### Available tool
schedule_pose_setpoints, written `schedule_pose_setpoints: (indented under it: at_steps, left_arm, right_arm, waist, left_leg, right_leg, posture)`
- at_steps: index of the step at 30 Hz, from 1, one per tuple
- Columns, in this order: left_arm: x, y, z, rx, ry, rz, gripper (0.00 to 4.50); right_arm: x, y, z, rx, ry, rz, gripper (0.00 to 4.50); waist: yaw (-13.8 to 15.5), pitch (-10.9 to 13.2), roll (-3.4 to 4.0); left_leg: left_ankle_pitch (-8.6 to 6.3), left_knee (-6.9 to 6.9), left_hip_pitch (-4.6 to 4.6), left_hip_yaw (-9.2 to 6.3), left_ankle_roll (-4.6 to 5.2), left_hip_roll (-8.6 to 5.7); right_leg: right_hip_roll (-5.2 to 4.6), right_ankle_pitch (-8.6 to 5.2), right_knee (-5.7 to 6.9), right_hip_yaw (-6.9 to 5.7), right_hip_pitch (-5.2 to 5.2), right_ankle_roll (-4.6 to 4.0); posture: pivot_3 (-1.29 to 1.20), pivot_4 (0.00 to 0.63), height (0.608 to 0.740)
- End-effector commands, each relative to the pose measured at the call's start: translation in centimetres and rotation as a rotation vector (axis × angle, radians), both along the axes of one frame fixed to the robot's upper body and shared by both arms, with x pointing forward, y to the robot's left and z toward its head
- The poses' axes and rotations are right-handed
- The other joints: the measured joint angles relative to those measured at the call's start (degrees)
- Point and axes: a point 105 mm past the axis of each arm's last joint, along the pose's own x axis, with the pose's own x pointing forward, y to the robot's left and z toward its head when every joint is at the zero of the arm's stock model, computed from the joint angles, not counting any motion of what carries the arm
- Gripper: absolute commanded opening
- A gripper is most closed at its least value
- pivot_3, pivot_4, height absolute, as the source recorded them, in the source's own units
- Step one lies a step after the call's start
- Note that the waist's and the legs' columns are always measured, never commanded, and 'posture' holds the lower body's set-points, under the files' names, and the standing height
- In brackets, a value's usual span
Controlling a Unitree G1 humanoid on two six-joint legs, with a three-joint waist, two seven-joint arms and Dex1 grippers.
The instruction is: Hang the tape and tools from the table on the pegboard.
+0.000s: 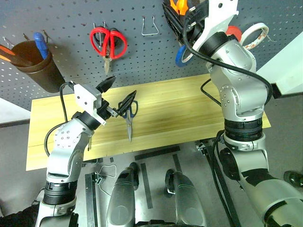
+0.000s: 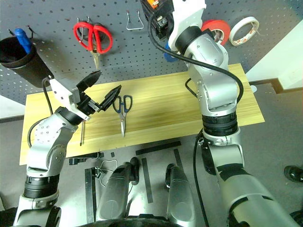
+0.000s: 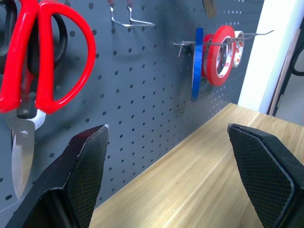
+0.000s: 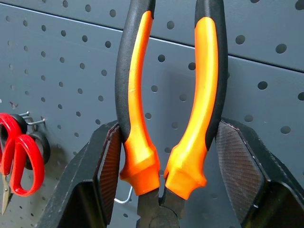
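The bench [image 2: 199, 101] is bare across its right half, open for a hand to pass. Left of centre, the dark-handled scissors [image 2: 123, 109] lie in the way. On the pegboard [image 1: 66, 23], red scissors [image 1: 108, 43], a wire hook [image 1: 149, 26], a dark cup [image 1: 34, 64] and 3 tape rolls [image 3: 216, 54] crowd the upper rows.

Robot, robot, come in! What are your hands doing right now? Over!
Right gripper shut on pliers, up at pegboard. Left gripper open, empty, above table. Dark-handled scissors not yet hung. Nothing blocking.
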Motion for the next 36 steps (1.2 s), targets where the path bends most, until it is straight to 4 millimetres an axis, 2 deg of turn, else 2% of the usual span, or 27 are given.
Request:
schedule_pose_setpoints:
  at_steps: [1,15,21,31,36]
  left_arm:
    - [-0.4,0.1,0.5,-0.006,-0.035,0.000,4.17]
    - [-0.6,-0.1,0.8,-0.032,-0.043,-0.024,4.17]
    - [-0.7,-0.2,1.0,-0.045,-0.048,-0.032,4.17]
    - [-0.9,-0.3,1.1,-0.056,-0.047,-0.035,4.17]
    - [-1.2,-0.6,1.9,-0.066,-0.070,-0.040,4.17]
  right_arm:
    - [-2.3,-0.7,3.9,0.193,-0.140,0.025,2.61]
    - [-1.5,0.5,4.6,0.338,-0.191,-0.060,2.61]
    - [-1.6,1.8,4.8,0.357,-0.246,-0.079,2.61]
    - [-0.8,4.7,3.5,0.339,-0.244,-0.071,2.61]
    - [-0.2,5.3,2.9,0.331,-0.226,-0.062,2.61]
  waist:
    - [0.0,0.0,0.00]
    - [0.0,0.0,0.00]
    - [0.0,0.0,0.00]
    - [0.0,0.0,0.00]
    - [0.1,0.0,0.00]
  left_leg:
    - [0.00,0.00,0.00,0.00,0.00,0.01]
    - [0.01,0.03,0.00,0.01,-0.01,0.01]
    - [0.01,0.04,0.01,0.01,-0.02,0.01]
    - [0.01,0.12,0.00,0.00,-0.02,0.01]
    - [0.01,0.16,0.00,-0.02,-0.02,0.02]
  right_leg:
    - [0.01,0.00,0.00,0.00,0.00,0.00]
    - [0.01,0.01,0.04,0.00,0.00,-0.01]
    - [0.02,0.01,0.07,0.00,-0.01,-0.01]
    - [0.02,0.01,0.13,0.00,-0.01,-0.02]
    - [0.02,0.01,0.16,0.00,-0.01,-0.02]
  posture:
    - [0.10,0.298,0.740]
    - [0.10,0.304,0.740]
    - [0.11,0.312,0.740]
    - [0.11,0.325,0.740]
    - [0.13,0.344,0.740]
